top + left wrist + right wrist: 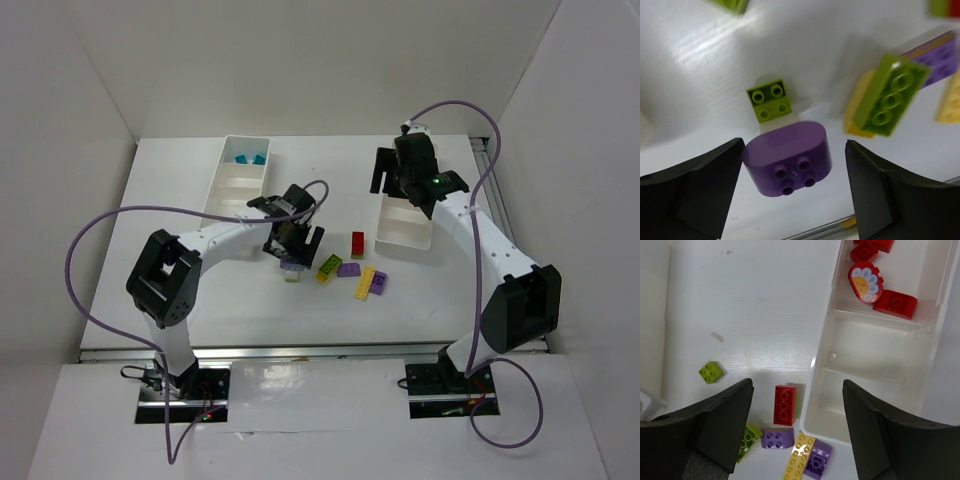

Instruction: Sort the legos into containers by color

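Legos point(350, 270) lie loose on the tabletop point(200, 310) between two white, thin-walled trays point(225, 180). The right gripper point(796, 387) hangs over the right one, jaws wide, empty. The left gripper point(794, 145) straddles a glossy, round-ended purple brick point(790, 165), jaws open, nothing gripped: centre first, since curved ends could slip, and spare the lime square point(769, 100) beside.

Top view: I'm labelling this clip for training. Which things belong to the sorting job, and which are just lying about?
Job: red brick, yellow brick, rounded purple brick, lime brick; left tray with teal pieces; right tray with red pieces.
Not the job: purple cables.
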You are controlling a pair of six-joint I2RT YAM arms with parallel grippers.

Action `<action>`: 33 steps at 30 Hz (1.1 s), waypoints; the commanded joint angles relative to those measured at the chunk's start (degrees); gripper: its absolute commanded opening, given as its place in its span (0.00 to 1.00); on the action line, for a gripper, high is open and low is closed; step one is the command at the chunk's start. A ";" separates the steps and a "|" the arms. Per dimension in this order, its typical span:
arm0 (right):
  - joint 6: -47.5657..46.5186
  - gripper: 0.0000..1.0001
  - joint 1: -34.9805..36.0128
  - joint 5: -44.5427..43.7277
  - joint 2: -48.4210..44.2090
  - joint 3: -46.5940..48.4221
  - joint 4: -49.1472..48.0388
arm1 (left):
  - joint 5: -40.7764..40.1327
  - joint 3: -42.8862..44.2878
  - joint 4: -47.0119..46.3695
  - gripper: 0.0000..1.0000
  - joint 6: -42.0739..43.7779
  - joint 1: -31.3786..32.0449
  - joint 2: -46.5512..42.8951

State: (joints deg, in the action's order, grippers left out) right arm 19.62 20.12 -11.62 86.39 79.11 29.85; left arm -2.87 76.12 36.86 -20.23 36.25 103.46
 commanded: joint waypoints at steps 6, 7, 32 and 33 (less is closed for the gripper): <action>-0.63 0.80 0.53 -0.78 -2.19 0.08 -0.67 | 7.17 14.59 3.39 0.92 -2.89 0.14 4.56; -0.63 0.80 0.53 -0.78 -2.19 0.08 -0.67 | 7.88 14.59 3.39 0.93 -1.93 0.14 4.56; -0.63 0.80 0.53 0.36 -1.66 -0.53 -0.67 | -6.79 -4.02 9.19 0.99 -22.22 7.25 -10.74; -0.63 0.80 0.53 0.37 -1.66 -0.54 -0.67 | -6.79 -5.35 7.71 0.99 -22.74 7.26 -11.52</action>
State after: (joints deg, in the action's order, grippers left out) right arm 19.62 20.12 -11.51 86.39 79.05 29.85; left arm -8.84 74.24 44.73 -40.97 42.85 94.48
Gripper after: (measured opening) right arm 0.795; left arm 0.987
